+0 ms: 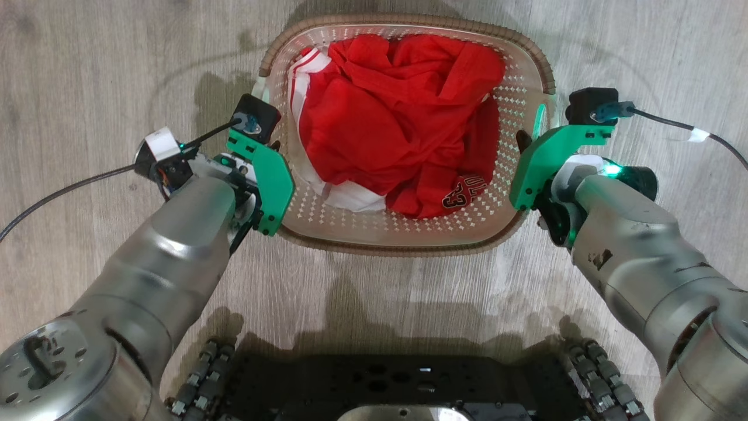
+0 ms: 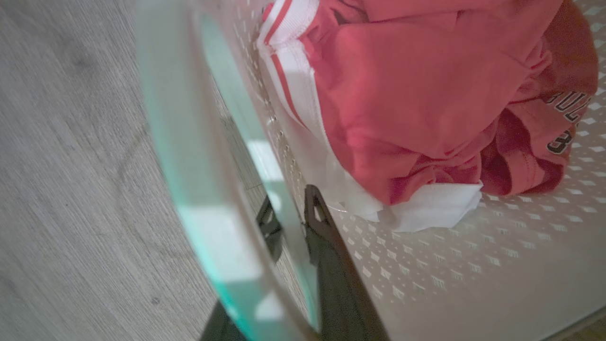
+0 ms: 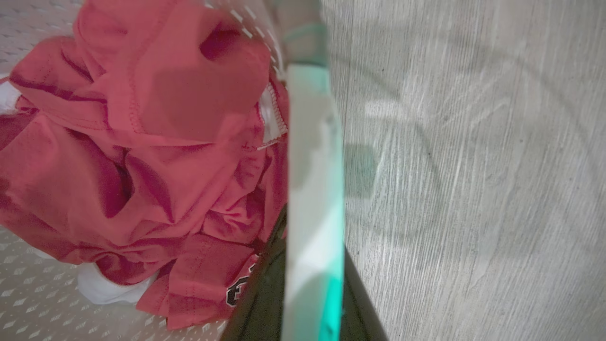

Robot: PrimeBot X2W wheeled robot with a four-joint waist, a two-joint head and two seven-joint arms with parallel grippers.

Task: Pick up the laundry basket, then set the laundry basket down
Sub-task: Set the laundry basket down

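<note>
Just beyond the robot's dark base (image 1: 380,380), the laundry basket (image 1: 409,248) was centred ahead, red clothes (image 1: 397,117) heaped inside. The left gripper (image 2: 291,213) and right gripper (image 3: 312,237) each clamped a white side handle (image 2: 203,142), one finger either side. Bare wood floor (image 1: 76,64) spread around its brown rim (image 1: 543,64).

Found smooth cream plastic with a soft sheen in the perforated walls of the laundry basket (image 1: 467,216), and a ribbed, woven-look brown finish along its rim (image 1: 540,64). Noted soft, creased red cloth (image 1: 397,117) with white knit trim inside. Saw matt grey wood grain in the floor (image 1: 87,58). Marked brushed, dully gleaming metal on the left forearm (image 1: 175,234), matt green plastic on its bracket (image 1: 274,175), and matt black plastic in the fingers (image 2: 331,265) of the left claw (image 2: 289,201).
</note>
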